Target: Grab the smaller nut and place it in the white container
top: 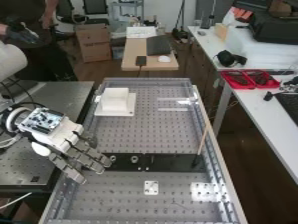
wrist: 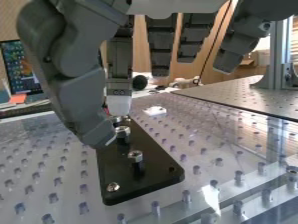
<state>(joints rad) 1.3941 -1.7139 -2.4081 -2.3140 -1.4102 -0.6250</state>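
Observation:
In the high view the hand (top: 74, 146) hangs over the left end of the flat black bar (top: 173, 162), fingers extended and apart. The larger nut (top: 113, 158) and the bearing (top: 134, 159) stand on the bar beside the fingertips. In the wrist view the hand (wrist: 78, 87) is open, its thumb tip close beside the larger nut (wrist: 122, 132). The smaller nut (wrist: 136, 156) stands upright on the bar nearer that camera, with nothing gripping it. Beyond, the bearing (wrist: 117, 120) is partly covered by the thumb. The white container (top: 116, 102) sits on the bench's far left part.
A white square piece (top: 151, 187) lies on the perforated bench, below the bar. A thin rod (top: 202, 142) leans near the bench's right rail. Clear brackets (top: 174, 104) stand at the far right, across from the container.

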